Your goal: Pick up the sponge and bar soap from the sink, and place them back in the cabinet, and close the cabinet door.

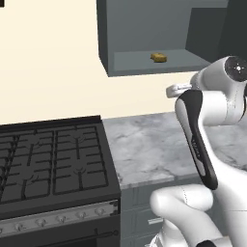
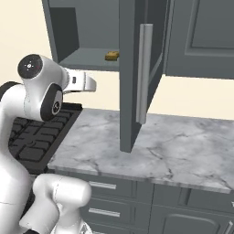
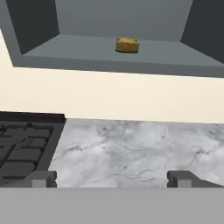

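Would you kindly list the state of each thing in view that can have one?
Dark slate-grey wall cabinet: open, interior shelf exposed.
Dark slate-grey cabinet door with slim bar handle: swung open.
Mustard yellow-brown sponge block: resting on the cabinet shelf, not held.
Gripper: jaws wide open, empty, above the grey marble counter.
Black gas stove: no flame visible.

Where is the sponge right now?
The sponge sits alone on the open cabinet's shelf, above the marble counter right of the stove.
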Robot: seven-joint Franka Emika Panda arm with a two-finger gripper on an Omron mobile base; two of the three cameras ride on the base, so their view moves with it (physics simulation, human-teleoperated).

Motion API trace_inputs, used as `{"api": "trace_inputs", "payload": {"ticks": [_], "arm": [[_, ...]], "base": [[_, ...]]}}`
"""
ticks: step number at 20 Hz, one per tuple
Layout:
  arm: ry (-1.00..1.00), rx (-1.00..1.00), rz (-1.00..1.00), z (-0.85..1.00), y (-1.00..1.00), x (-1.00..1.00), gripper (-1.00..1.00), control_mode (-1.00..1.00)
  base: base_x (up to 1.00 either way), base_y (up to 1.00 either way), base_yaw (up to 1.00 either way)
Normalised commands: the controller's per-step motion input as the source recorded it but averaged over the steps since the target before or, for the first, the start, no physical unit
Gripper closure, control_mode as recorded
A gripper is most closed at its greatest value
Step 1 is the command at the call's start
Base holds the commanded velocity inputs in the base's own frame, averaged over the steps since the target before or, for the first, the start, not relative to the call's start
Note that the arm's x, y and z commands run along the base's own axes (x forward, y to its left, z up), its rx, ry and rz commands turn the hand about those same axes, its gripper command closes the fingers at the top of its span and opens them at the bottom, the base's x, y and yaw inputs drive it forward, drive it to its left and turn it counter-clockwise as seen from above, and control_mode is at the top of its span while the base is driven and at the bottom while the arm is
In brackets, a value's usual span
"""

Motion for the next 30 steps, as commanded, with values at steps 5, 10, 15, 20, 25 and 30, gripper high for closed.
{"api": "trace_inputs", "payload": {"ticks": [5,10,15,20,25,30], "arm": [[0.05,0.0,0.0,-0.09,0.1,-0.22,-1.0,-1.0],[0.14,0.02,0.0,0.0,0.06,-0.17,-1.0,-1.0],[0.14,0.02,0.0,0.0,0.04,-0.2,-1.0,-1.0],[0.08,0.0,0.0,0.0,0.0,-0.22,-1.0,-1.0],[0.01,0.0,0.0,0.0,0.0,-0.23,-1.0,-1.0],[0.0,0.0,0.0,0.0,0.0,-0.12,-1.0,1.0]], "base": [[0.0,0.0,0.0],[0.0,0.0,0.0],[0.0,0.0,0.0],[0.0,0.0,0.0],[0.0,0.0,0.0],[-0.06,0.02,0.0]]}}
